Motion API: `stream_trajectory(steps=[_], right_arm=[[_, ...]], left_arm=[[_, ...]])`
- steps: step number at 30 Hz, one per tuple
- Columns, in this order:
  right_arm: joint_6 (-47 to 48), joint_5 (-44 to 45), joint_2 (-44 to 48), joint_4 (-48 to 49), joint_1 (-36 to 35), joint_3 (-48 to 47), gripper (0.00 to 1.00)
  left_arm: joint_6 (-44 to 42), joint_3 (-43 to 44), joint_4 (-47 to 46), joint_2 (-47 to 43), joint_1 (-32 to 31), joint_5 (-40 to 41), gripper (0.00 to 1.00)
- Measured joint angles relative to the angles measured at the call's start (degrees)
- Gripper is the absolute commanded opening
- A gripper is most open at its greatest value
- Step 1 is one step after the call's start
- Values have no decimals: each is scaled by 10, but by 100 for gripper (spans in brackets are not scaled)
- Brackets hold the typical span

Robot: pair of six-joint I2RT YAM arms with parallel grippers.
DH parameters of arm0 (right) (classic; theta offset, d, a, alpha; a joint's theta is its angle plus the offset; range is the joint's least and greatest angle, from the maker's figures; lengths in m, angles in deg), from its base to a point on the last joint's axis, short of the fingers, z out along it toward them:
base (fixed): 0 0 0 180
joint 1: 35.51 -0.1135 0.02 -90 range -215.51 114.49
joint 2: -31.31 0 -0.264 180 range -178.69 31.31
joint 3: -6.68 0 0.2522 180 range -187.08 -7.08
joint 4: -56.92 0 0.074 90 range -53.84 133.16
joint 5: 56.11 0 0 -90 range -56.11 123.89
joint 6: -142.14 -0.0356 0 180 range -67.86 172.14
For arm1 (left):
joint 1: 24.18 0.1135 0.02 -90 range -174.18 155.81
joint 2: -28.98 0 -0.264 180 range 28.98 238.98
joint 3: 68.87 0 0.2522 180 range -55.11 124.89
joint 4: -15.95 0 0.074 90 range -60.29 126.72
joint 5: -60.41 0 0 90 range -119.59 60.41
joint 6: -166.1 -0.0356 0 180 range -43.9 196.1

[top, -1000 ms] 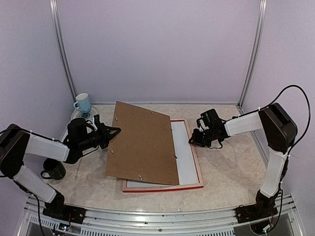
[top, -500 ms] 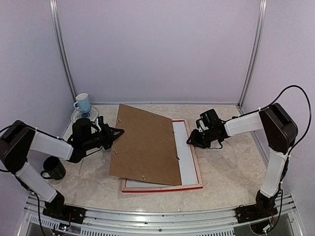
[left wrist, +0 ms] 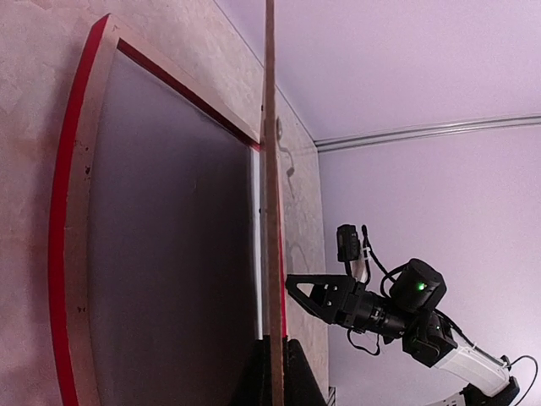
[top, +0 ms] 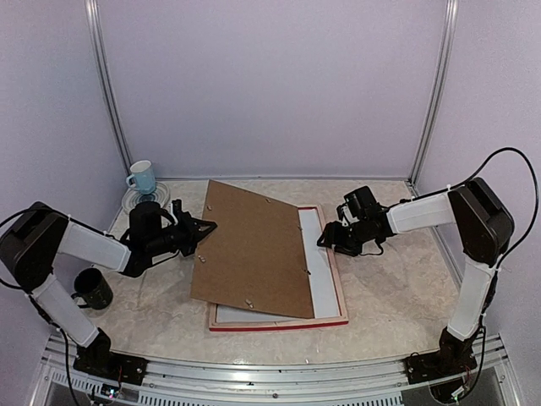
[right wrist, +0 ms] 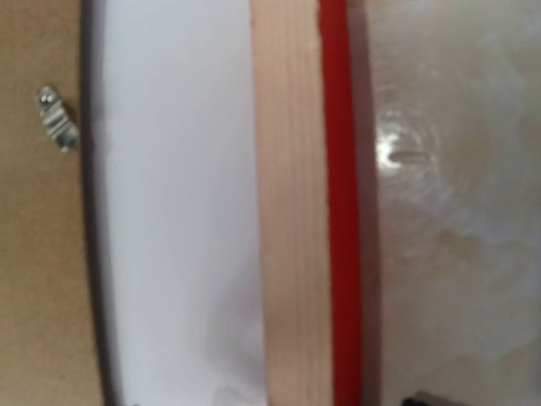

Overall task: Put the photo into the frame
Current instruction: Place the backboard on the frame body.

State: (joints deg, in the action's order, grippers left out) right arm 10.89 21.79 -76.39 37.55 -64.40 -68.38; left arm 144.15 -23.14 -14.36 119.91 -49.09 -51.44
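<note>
Brown backing board [top: 254, 249] covers most of frame [top: 279, 320]; only 1 right strip open. Blue mug [top: 142, 176], dark mug [top: 91, 289] crowd left.

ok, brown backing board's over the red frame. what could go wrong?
The brown rectangular backing board sits skewed across the red-edged wooden frame; lowered like this, it may land on the bars, not seat inside.
The left gripper pinches only its left edge, so it may pivot or slip.
The right gripper hovers close to the frame's right bar and could nudge it.
</note>
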Motion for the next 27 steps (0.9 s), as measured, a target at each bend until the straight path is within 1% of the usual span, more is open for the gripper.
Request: stream_trajectory(steps=[5,9,11,27], right_arm=[[-3,-12,1,0,0,0,73],[-6,-23,2,3,0,0,83],[-9,-28,3,4,1,0,86],[-36,-65,5,25,9,7,86]], left_arm=[[3,9,-3,17,0,-3,0],[6,20,-5,29,-1,-7,0],[7,26,-5,34,-2,-9,0],[25,42,-7,56,-7,-15,0]])
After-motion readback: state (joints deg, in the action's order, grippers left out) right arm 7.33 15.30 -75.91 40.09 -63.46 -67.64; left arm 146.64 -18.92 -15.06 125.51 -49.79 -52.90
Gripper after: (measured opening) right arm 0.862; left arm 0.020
